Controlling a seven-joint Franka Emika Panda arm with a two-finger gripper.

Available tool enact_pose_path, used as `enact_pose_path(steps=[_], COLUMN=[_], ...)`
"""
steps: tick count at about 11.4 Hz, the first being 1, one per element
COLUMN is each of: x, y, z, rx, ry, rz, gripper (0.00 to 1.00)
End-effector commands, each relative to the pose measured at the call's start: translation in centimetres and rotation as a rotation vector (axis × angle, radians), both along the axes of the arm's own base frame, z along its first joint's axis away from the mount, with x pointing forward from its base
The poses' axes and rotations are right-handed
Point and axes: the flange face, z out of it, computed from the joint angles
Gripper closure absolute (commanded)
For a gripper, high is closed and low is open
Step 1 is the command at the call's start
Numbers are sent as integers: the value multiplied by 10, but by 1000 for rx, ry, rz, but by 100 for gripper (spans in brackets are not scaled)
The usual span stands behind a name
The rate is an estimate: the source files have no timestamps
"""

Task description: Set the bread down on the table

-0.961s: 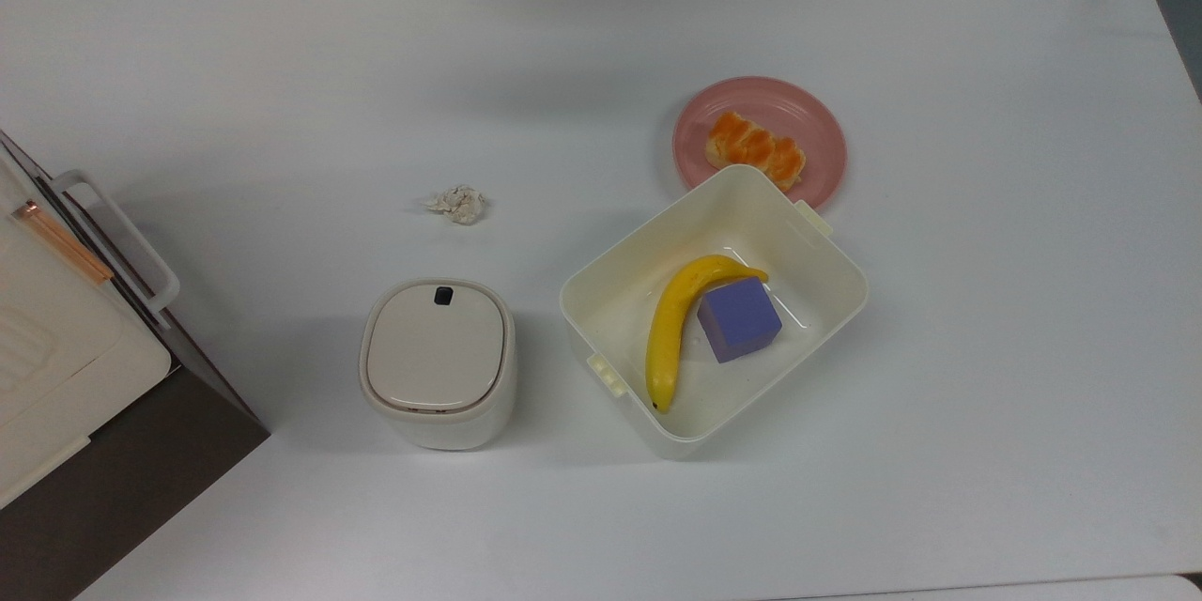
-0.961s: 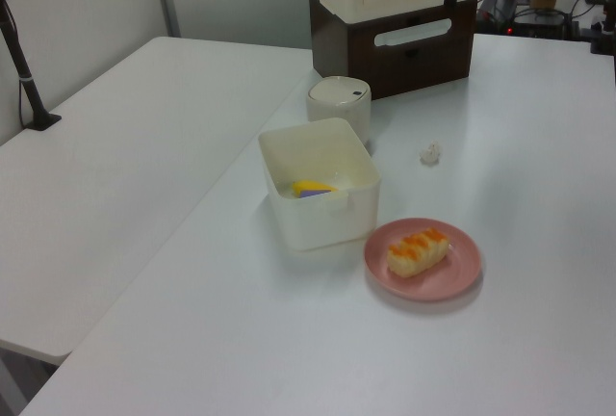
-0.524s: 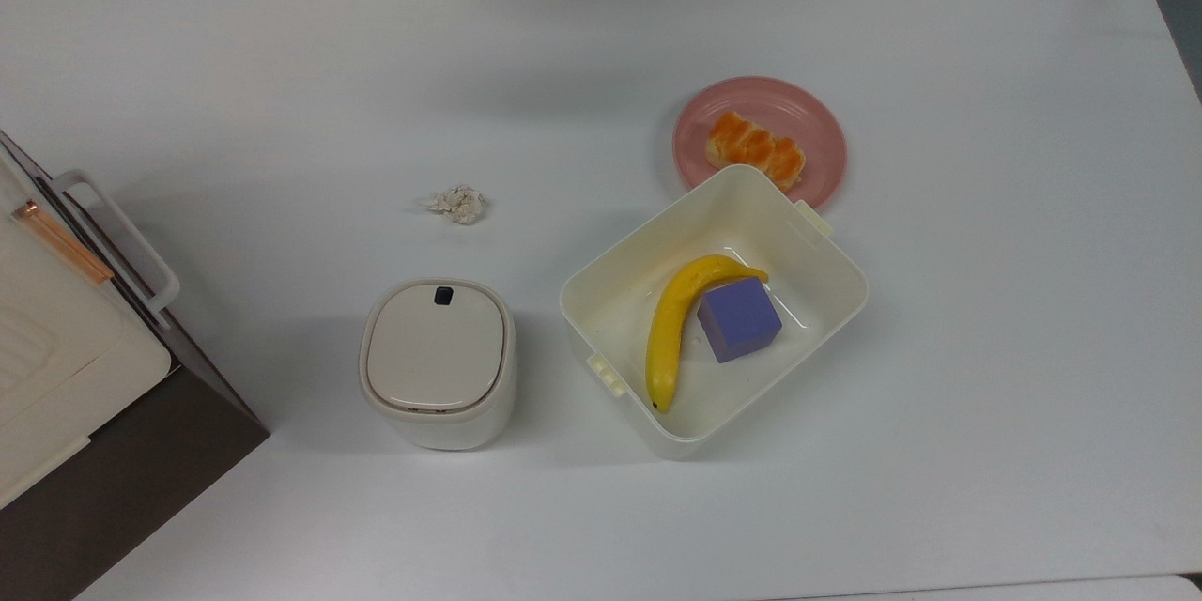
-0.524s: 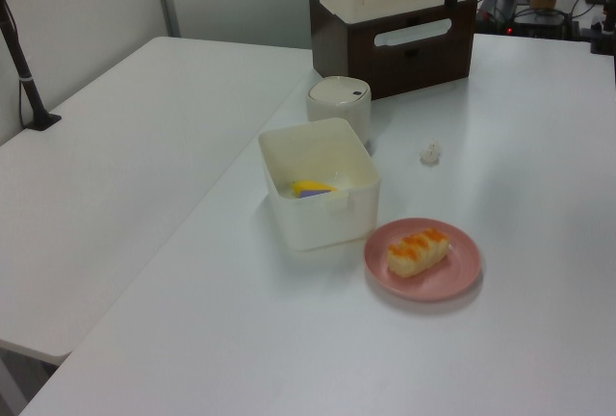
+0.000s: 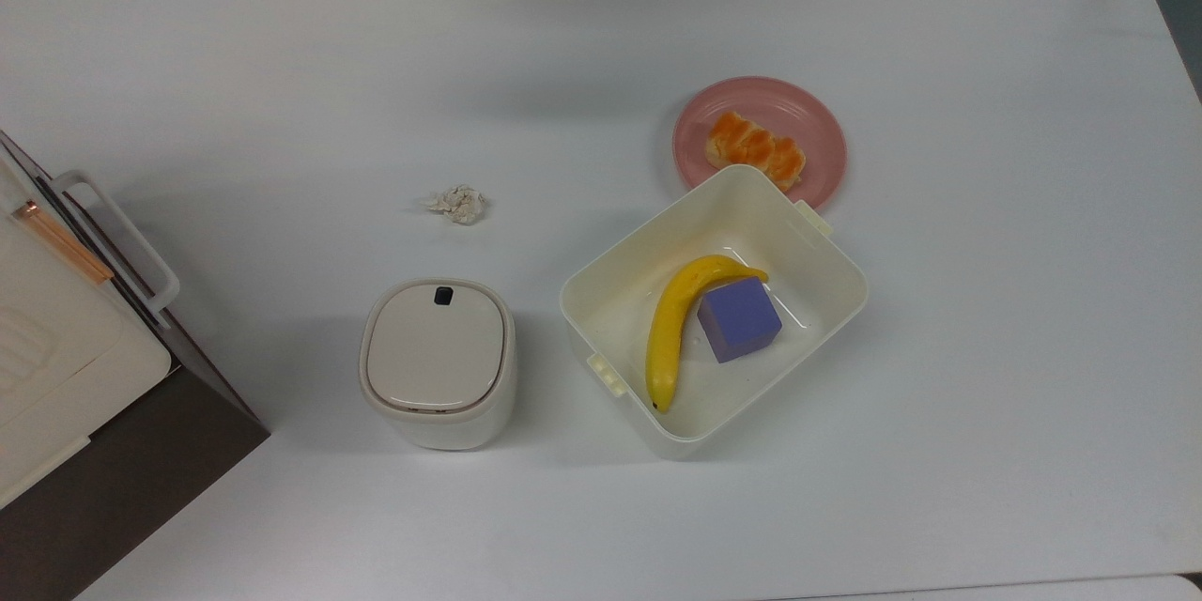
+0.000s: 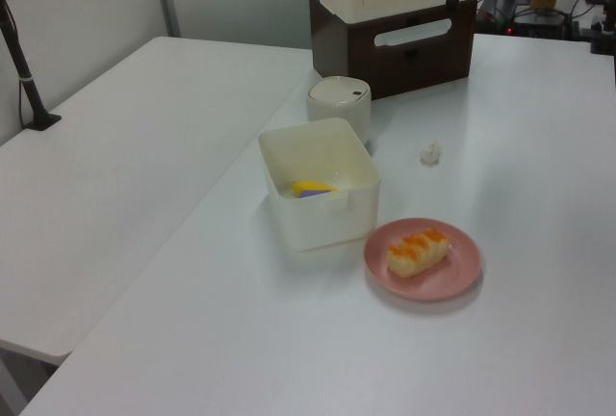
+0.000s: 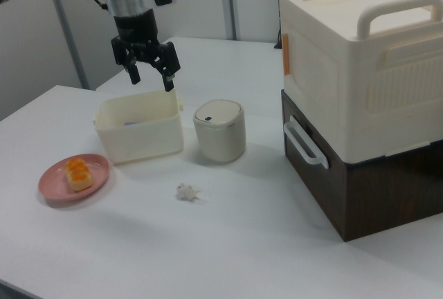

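the glossy orange-brown braided bread roll [image 7: 78,173] lies on the round pink plate [image 7: 52,187], on the white table [image 7: 228,243]. the black two-finger gripper [image 7: 149,76], fingers spread and empty, hangs high above; the roll lies below, toward the right view's left.

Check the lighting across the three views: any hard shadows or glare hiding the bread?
Top view: even light, soft shadows beside the bin on the table; bread clearly lit on the pink plate. Left view: mild sheen, bread readable. Right view: soft focus, gripper dark against the wall.
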Motion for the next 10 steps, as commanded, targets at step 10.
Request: enact_pose_path(steps=[10], x=[-15], y=[54], z=[-38], rx=[-131], ry=[114], rz=[233], gripper=[0])
